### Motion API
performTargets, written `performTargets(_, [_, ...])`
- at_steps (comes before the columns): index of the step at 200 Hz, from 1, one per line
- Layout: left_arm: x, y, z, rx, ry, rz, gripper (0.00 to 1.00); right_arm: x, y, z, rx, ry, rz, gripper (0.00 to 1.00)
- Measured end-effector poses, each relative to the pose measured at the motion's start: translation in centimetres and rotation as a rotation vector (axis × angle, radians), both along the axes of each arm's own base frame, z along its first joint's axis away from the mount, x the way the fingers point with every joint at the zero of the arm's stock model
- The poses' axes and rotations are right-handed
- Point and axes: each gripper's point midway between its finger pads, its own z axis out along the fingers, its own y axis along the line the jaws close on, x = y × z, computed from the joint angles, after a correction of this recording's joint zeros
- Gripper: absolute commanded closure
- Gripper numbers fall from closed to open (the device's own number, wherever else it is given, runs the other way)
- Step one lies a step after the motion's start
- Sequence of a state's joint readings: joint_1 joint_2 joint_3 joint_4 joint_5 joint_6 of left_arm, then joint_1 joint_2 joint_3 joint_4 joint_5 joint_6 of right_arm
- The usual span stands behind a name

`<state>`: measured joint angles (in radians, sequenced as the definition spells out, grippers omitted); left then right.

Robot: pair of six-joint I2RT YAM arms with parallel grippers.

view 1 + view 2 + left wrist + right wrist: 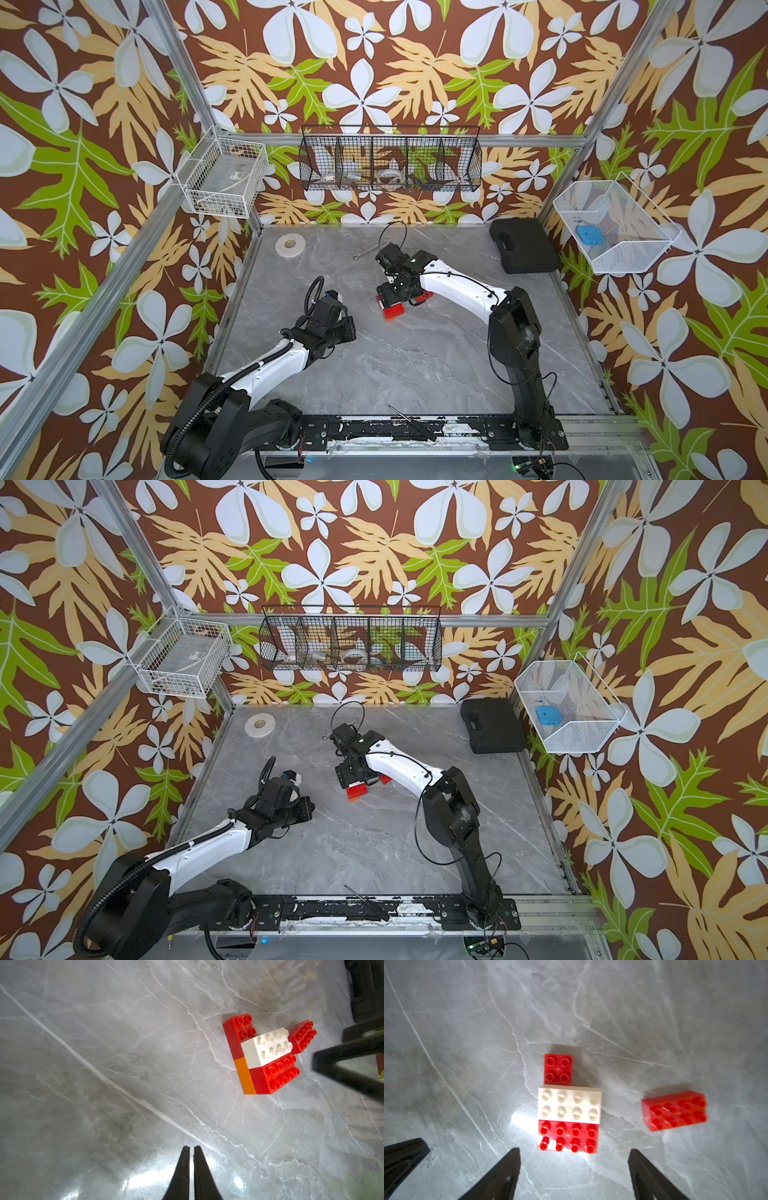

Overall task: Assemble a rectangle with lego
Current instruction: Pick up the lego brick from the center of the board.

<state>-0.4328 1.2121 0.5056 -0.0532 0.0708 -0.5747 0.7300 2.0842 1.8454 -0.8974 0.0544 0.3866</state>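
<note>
Mesh basket point(631, 253): blue object point(590, 236) contained | left gripper point(191, 1147): closed, empty | right gripper point(574, 1149): spread, nothing held, over rectangle point(569, 1105)

The block point(392, 311) lies flat on the table point(415, 365), studs up, just off centre toward 12 o'clock: a white brick point(569, 1104) pressed side by side with a red brick point(568, 1137), a lower red piece point(558, 1069) jutting past the white, an orange brick point(245, 1076) underneath at the 6 o'clock end. A loose red brick point(673, 1110) sits apart at its 2 o'clock, slightly askew
</note>
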Motion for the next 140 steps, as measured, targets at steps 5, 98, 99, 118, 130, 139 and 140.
performTargets(5, [0.0, 0.0, 0.0, 0.003, 0.002, 0.001, 0.9, 0.5, -0.9, 0.6, 0.002, -0.011, -0.015, 0.18])
performTargets(98, [0.9, -0.6, 1.2, -0.01, -0.009, -0.007, 0.83, 4.3, -9.8, -2.7, -0.136, -0.013, 0.013, 0.11])
performTargets(99, [0.9, -0.6, 1.2, -0.01, -0.008, -0.008, 0.83, 4.4, -9.9, -2.7, -0.136, -0.014, 0.012, 0.11])
performTargets(118, [0.8, -0.6, 1.1, -0.007, 0.002, -0.007, 0.82, 5.3, -10.8, -3.7, -0.13, -0.007, 0.003, 0.11])
performTargets(130, [0.8, -0.6, 1.1, -0.007, 0.009, -0.009, 0.82, 5.7, -11.1, -4.5, -0.134, 0.001, 0.008, 0.12])
performTargets(139, [0.8, -0.6, 1.1, -0.007, 0.009, -0.009, 0.82, 5.5, -11.0, -5.1, -0.127, 0.016, 0.022, 0.12])
performTargets(140, [0.8, -0.6, 1.1, -0.007, 0.009, -0.009, 0.82, 5.5, -11.0, -5.2, -0.127, 0.018, 0.023, 0.12])
